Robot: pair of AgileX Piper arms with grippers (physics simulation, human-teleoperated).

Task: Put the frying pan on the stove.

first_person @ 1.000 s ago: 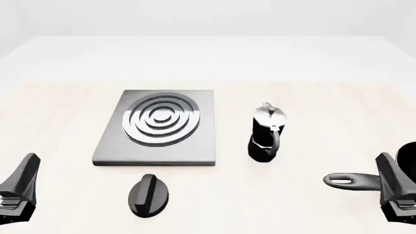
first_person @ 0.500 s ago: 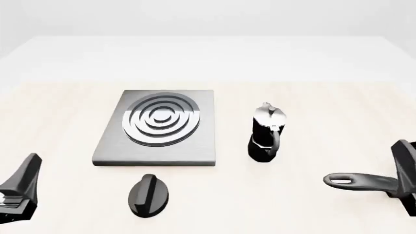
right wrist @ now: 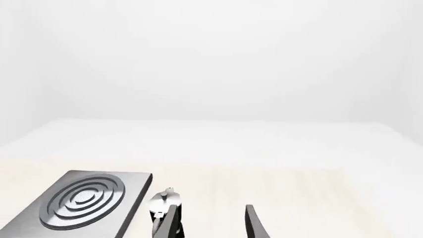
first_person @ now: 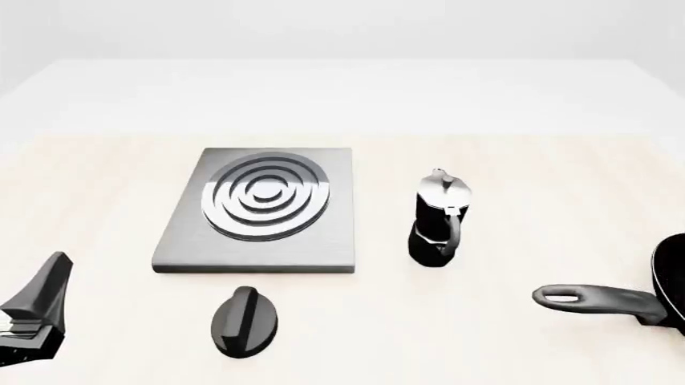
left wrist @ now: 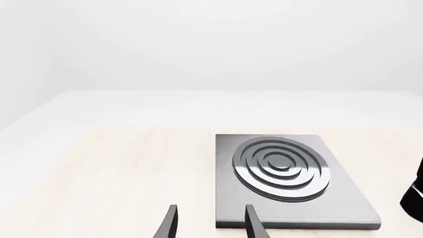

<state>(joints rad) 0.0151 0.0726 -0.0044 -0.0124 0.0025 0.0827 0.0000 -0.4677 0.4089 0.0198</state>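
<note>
Front view shows the pale wooden tabletop point(first_person: 535, 200) carrying everything. Biggest on it is the stove point(first_person: 260, 210), a square brushed-metal plate with raised silver rings, lying flat left of centre. Next in size is the frying pan point(first_person: 621, 301) at the right edge: its black bowl is cut off by the frame, and its long dark handle with a holed end points left, flat on the tabletop and well apart from the stove. Between the two stands the moka pot point(first_person: 439, 218), upright, black base with a silver top. A small black oval knob point(first_person: 244, 321) lies just in front of the stove's near edge.

Only the left tool point(first_person: 32, 317) appears in this view, low at the left edge, touching nothing. Its wrist view shows both fingers point(left wrist: 169, 225) apart with bare tabletop and the stove's near left corner between them. The right tool point(right wrist: 211, 223) shows in its own wrist view only, its fingers also spread and holding nothing, the moka pot just beyond one fingertip.
</note>
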